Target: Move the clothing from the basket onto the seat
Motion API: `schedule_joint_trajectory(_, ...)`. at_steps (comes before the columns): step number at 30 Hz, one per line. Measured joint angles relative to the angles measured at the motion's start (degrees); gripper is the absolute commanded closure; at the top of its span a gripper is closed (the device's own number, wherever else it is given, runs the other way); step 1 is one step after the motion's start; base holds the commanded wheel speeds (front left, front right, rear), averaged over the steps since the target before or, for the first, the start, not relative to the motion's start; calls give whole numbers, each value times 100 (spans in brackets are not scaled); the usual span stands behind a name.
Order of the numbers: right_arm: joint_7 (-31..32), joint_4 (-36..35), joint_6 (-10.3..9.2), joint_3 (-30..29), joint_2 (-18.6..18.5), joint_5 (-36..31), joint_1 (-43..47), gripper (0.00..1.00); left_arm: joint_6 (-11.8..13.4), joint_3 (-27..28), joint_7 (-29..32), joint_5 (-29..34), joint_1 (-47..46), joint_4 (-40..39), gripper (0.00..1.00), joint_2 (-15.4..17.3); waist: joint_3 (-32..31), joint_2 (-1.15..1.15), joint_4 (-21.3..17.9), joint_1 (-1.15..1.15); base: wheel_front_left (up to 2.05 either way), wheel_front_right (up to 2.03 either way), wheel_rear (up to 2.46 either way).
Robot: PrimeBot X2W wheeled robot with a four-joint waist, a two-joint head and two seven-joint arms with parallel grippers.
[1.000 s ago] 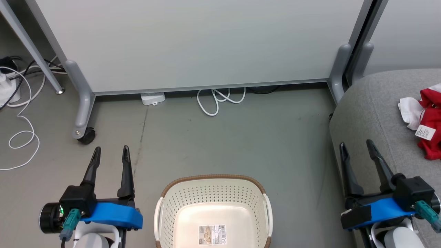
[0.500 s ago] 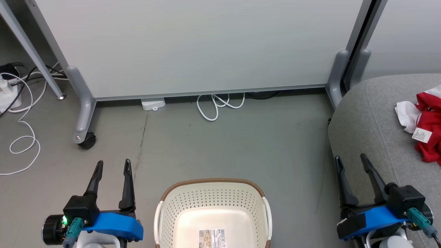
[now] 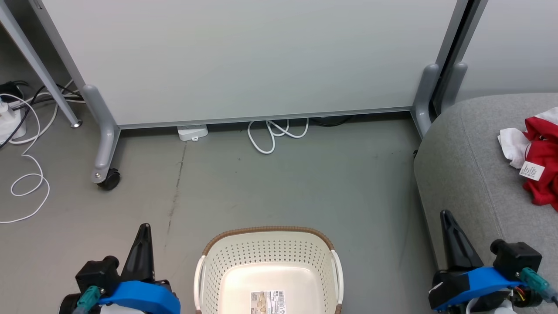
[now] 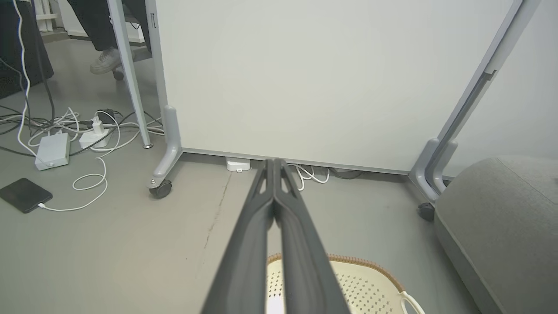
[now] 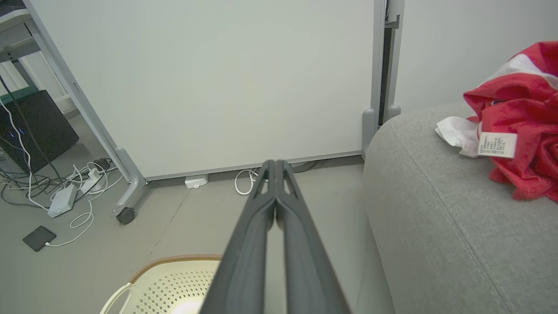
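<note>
clothing (image 3: 540,174): lying on seat (image 3: 462,174), well apart from bare basket (image 3: 268,231)
left gripper (image 3: 144,229): hanging beside basket, fingers pressed together, holding nothing
right gripper (image 3: 445,216): hanging by seat edge, pressed together, empty
step: apparently wrapping up
next: probably calling for parking arms

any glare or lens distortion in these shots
Head view: no glare patch washes out the inner bottom of the cream-white perforated plastic basket; light is even, shadows soft. Left wrist view: wide-angle bend tilts the grey posts of the white partition panel outward. Right wrist view: same bend; the bright-red clothing looks sharp.
</note>
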Motion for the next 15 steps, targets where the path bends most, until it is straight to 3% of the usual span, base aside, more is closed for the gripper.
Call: schedule_joint_trajectory(15, 360, -67, 0, -57, 1, 1613, -2, 100, 0, 64, 348, -1629, -18, -179, 100, -1, -26, 0, -41, 0, 0, 0, 0)
